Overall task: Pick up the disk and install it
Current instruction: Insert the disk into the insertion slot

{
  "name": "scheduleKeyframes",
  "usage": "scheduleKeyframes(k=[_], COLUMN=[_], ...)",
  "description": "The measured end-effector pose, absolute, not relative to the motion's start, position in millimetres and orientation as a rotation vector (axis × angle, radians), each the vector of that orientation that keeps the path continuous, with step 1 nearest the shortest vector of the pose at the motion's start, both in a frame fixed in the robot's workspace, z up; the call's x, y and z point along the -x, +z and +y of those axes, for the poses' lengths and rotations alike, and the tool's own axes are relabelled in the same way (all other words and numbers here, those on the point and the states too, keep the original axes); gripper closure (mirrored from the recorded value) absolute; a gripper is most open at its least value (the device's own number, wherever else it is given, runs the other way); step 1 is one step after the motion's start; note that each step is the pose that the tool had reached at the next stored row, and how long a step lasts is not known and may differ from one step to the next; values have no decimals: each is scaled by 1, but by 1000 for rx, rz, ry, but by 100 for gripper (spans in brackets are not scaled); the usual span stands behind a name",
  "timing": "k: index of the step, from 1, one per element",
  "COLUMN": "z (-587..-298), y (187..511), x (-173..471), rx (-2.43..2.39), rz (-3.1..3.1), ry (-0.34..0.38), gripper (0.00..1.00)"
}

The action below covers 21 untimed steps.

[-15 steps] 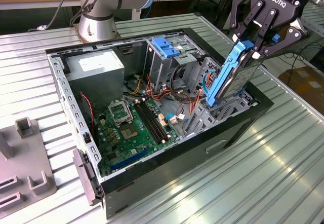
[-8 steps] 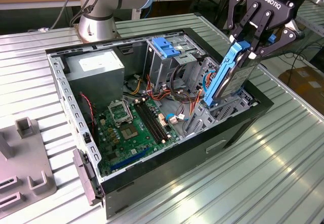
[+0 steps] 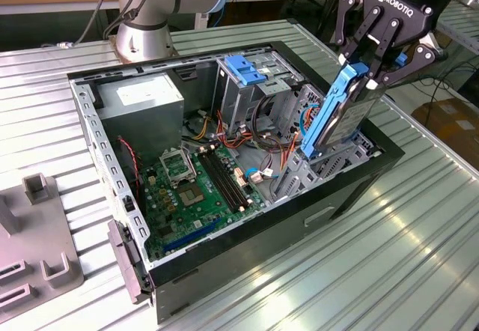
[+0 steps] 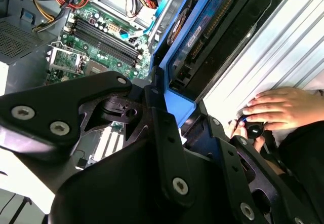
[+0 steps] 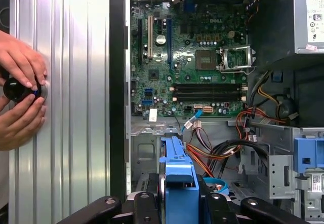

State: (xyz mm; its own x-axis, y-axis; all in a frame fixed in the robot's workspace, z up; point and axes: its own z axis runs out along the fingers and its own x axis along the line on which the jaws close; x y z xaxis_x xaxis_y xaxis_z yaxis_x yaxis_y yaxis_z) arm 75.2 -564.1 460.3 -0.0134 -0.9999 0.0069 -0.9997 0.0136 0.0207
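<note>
The gripper (image 3: pixel 372 76), jaws clamped on the top edge of the disk (image 3: pixel 346 117), holds it upright with its lower end inside the computer case (image 3: pixel 247 250), so installing looks underway and seating calls for careful alignment.

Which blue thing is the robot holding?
The disk with blue rails, held in the gripper over the case. The blue latch on the metal cage sits apart, untouched.

A robotics lab: ribbed metal bench (image 3: pixel 419 256), opened computer case (image 3: pixel 247 250), robot arm (image 3: pixel 142 39).
</note>
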Motion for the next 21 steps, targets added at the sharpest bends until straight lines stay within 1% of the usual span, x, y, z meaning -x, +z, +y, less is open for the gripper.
scheduleKeyframes(k=[21], z=[-561], y=[444], x=[-79], rx=[-2186], rz=[-2229], ry=[-15], gripper=[63])
